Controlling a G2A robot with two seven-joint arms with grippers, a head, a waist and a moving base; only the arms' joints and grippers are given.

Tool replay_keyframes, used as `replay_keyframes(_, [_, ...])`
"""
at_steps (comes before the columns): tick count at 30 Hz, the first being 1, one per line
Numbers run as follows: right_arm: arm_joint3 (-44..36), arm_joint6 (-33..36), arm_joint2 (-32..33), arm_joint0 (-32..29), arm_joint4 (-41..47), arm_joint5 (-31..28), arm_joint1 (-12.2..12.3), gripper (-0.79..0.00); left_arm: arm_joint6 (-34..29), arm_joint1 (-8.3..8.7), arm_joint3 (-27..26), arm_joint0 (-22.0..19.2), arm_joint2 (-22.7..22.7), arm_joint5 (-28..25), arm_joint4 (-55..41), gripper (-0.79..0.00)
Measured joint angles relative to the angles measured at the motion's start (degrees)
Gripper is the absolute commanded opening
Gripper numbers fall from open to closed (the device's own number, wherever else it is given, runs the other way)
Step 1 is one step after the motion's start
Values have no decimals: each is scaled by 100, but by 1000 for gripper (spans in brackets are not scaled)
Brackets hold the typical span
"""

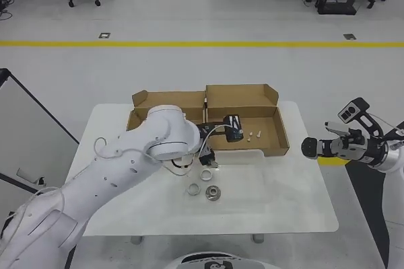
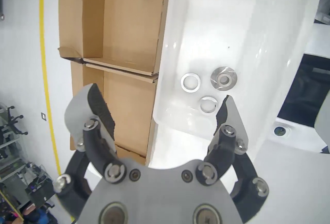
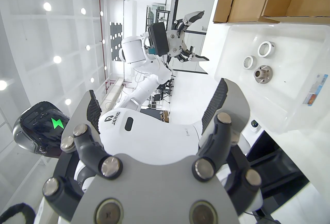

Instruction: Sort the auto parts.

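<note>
On white table (image 1: 303, 188), 2 boxes (image 1: 246, 101), tray (image 2: 232, 16) w/ 3 parts (image 2: 223, 78), yellow floor line (image 1: 202, 44), L fingers (image 2: 99, 103) spread, R fingers (image 3: 216, 101) spread

Top camera looks down; both wrist cameras share the tray (image 2: 232, 29).

tray (image 2: 219, 36) walls hem parts (image 2: 190, 82) | open overhead | boxes (image 2: 129, 29) alongside, seemingly touching

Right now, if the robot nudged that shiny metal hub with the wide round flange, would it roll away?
Probably not: the shiny metal hub sits flat on its flange, collar up, so it would likely slide over the white surface rather than roll. It looks solid, so it is probably heavy for its size. Its polished finish may be slippery to grip.
</note>
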Motion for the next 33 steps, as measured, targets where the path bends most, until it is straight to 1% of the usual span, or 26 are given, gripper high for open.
replay_keyframes(8, [0, 0, 0, 0, 0, 0, 0, 0, -14, 233, -12, -389, 695, 14, -603, 0])
replay_keyframes(14, [0, 0, 0, 0, 0, 0, 0, 0, 78, 301, 132, -521, 1084, -78, -822, 0])
replay_keyframes(22, [0, 0, 0, 0, 0, 0, 0, 0, 212, 223, 419, -594, 1419, -211, -941, 0])
replay_keyframes(33, [0, 0, 0, 0, 0, 0, 0, 0, 355, -22, 629, -590, 1773, -318, -1005, 0])
